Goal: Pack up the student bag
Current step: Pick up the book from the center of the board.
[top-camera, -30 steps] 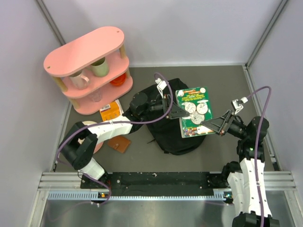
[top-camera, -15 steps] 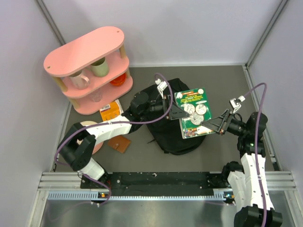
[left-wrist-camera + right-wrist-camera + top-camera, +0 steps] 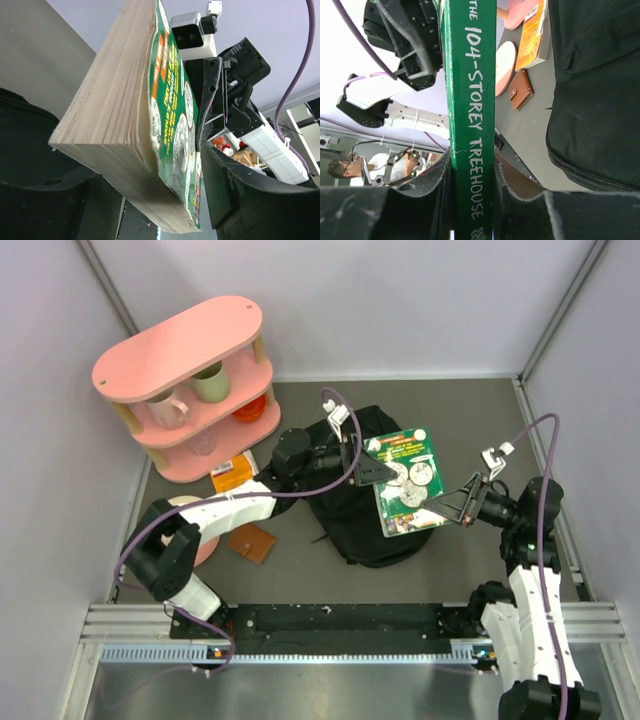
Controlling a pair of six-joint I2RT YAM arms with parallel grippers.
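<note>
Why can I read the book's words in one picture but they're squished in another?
Right wrist view: the thick green paperback book shows its spine straight on, so the white title is sharp; the right gripper clamping it looks dark and blurry. Left wrist view: the cover is nearly edge-on, so its print looks squashed. Top view: even light, print too small to read.

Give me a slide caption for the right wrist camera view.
Right gripper clamped on the spine of a green book, black bag lying on the table at right.
</note>
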